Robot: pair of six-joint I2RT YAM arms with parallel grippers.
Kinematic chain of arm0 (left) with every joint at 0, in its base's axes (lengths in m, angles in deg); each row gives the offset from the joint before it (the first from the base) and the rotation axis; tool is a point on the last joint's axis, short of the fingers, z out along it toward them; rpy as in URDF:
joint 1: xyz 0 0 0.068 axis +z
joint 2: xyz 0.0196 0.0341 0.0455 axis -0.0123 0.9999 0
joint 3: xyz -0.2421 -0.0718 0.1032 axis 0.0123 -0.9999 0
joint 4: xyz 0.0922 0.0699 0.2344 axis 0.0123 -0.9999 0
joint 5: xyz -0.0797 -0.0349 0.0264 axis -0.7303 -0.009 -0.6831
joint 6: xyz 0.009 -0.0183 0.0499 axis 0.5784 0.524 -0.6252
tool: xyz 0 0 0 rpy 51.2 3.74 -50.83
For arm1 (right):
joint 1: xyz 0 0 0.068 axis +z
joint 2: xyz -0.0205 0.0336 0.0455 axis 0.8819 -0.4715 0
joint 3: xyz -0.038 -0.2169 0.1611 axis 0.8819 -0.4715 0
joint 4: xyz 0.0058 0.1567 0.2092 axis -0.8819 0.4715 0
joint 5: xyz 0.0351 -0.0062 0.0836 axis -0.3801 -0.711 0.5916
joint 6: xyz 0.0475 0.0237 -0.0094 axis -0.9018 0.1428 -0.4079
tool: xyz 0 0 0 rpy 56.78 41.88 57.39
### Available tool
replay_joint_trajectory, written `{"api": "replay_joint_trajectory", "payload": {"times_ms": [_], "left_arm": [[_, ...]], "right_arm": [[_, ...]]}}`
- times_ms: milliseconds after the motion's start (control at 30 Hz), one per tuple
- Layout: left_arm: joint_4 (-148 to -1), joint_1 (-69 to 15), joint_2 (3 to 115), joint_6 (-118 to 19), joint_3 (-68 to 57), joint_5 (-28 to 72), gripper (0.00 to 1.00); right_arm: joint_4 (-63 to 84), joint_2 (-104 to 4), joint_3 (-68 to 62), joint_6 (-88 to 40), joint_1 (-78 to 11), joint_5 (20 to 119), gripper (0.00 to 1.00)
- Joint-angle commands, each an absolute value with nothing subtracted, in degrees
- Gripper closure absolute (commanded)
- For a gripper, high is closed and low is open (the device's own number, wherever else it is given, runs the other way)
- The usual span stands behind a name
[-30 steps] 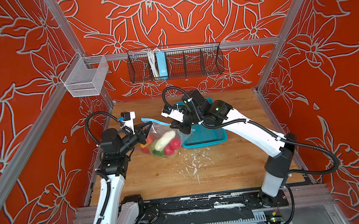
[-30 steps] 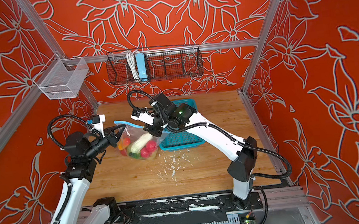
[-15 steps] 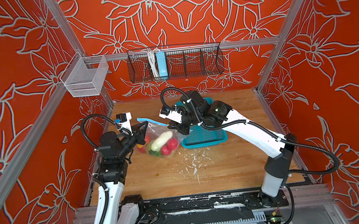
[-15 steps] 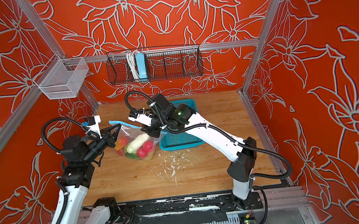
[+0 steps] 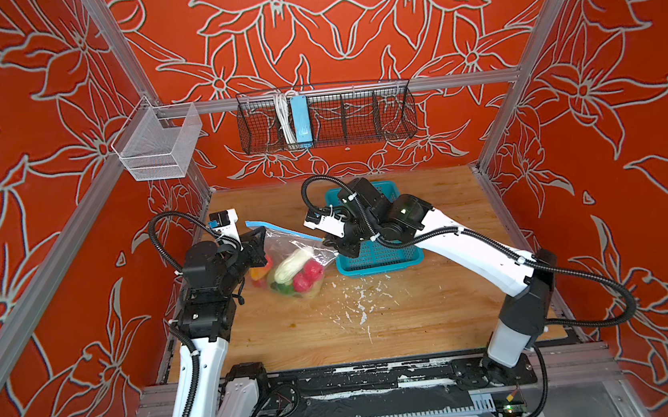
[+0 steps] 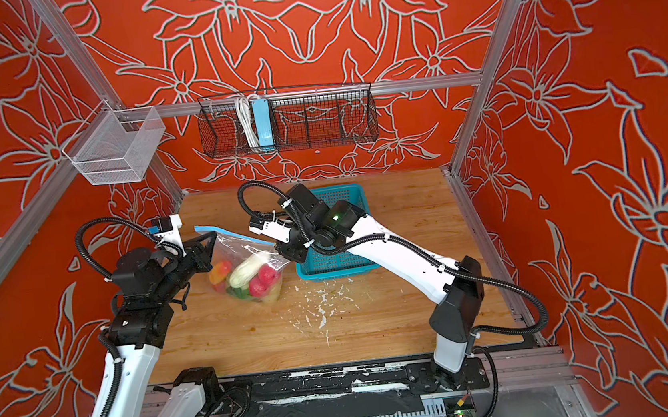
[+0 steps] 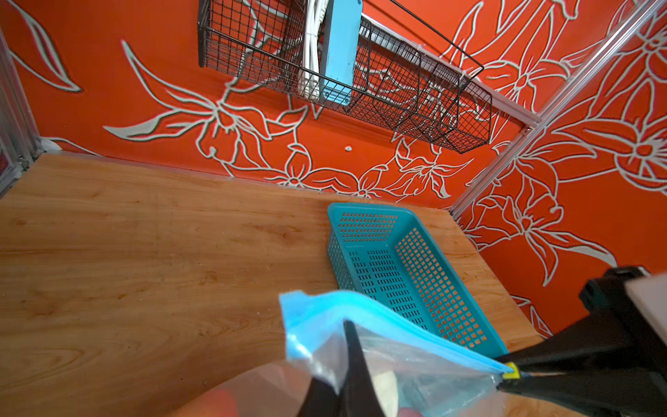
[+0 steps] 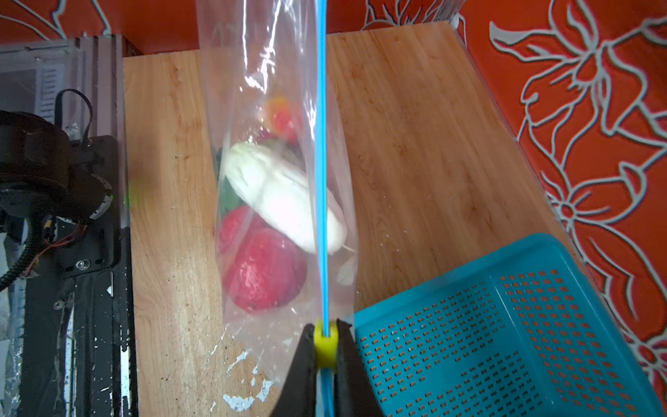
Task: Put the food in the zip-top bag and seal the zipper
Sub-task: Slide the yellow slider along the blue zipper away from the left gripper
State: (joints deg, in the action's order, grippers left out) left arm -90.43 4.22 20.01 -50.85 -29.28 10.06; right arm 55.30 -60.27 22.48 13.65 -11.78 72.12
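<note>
The zip-top bag (image 5: pixel 285 243) (image 6: pixel 236 248) hangs between both grippers just above the table, sagging under the food (image 5: pixel 294 269) (image 6: pixel 249 274). In the right wrist view a white piece (image 8: pixel 281 195) and red pieces (image 8: pixel 267 274) show through the plastic. My left gripper (image 5: pixel 262 241) (image 7: pixel 348 332) is shut on the bag's wall just under the blue zipper (image 7: pixel 361 307) near its left end. At the other end my right gripper (image 5: pixel 329 241) (image 8: pixel 325 325) is shut on the yellow slider (image 8: pixel 325 346) (image 7: pixel 510 372). The zipper (image 8: pixel 321 162) runs taut between them.
A teal perforated basket (image 5: pixel 378 255) (image 8: pixel 505 325) stands right beside the right gripper, touching or nearly touching the bag. A black wire rack with a light-blue power strip (image 5: pixel 301 121) hangs on the back wall, and a white mesh bin (image 5: pixel 159 147) at the left. White flecks (image 5: pixel 357 299) mark the wooden table.
My left gripper and the bag have drifted slightly to the left, while my right gripper has moved slightly right and toward the front. Both grips are unchanged.
</note>
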Motion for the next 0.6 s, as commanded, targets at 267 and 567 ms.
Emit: {"api": "replay_joint_trajectory", "payload": {"times_ms": [267,567], "left_arm": [[-88.0,5.4,17.94,-52.65,-27.02,17.77,1.0],[-90.44,5.37,18.05,-50.02,-25.51,19.82,1.0]], "right_arm": [[62.0,-55.25,15.24,7.74,-12.36,59.56,1.0],[53.55,-50.17,9.0,3.09,-12.23,64.49,1.0]]}}
